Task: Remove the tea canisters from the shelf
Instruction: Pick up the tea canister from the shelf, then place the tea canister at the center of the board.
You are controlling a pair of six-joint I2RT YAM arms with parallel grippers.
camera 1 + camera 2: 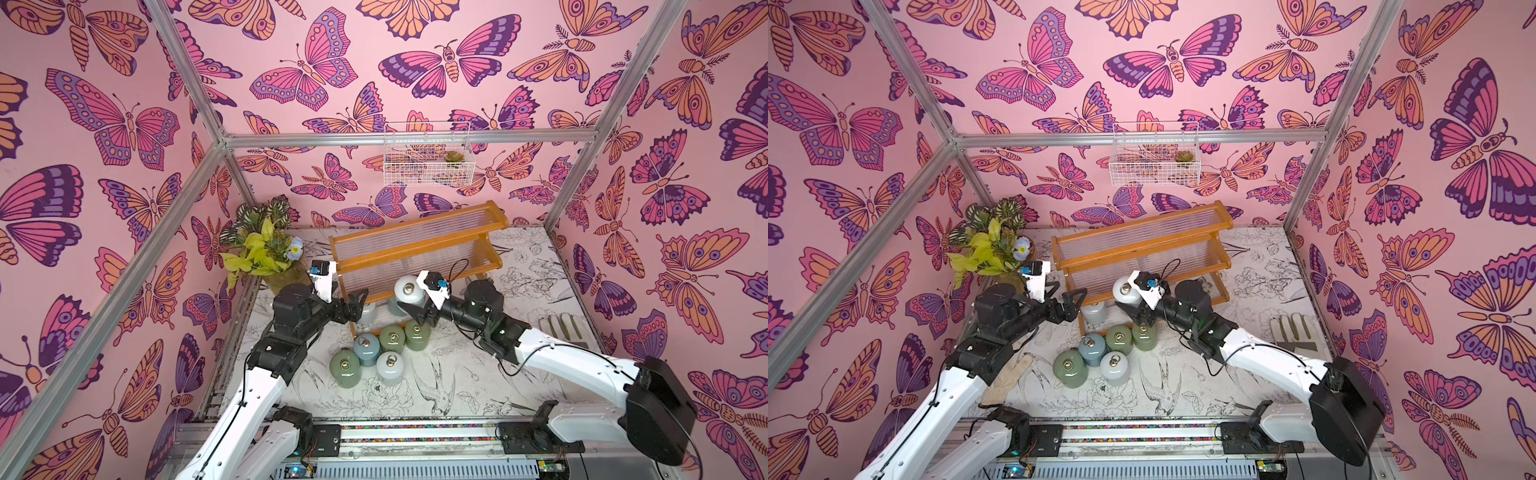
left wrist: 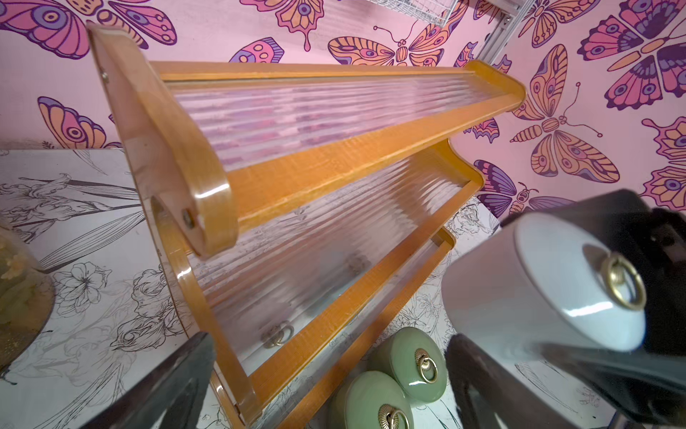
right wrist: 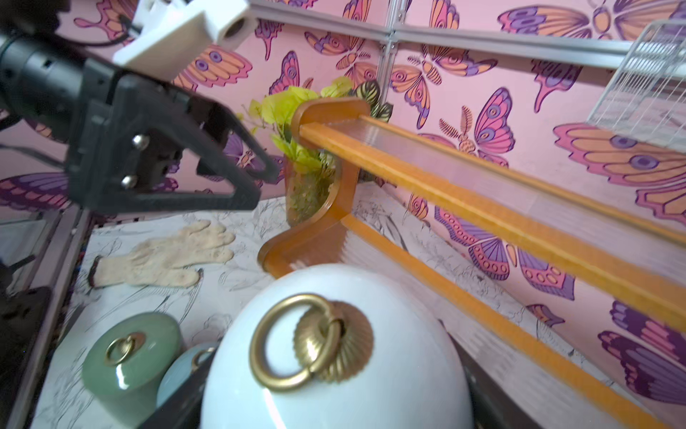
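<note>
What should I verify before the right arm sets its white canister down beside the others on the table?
1. Right gripper shut on the white canister: ok.
2. Held canister clear of the shelf: ok, it hangs in front of the tiers.
3. Bare table on the right arm's side of the five set-down canisters: ok.
4. Left gripper open, apart from the held canister: ok.
5. Shelf emptied: not ok; a pale canister stands on the bottom tier, and a second canister apparently stands beside it.
</note>
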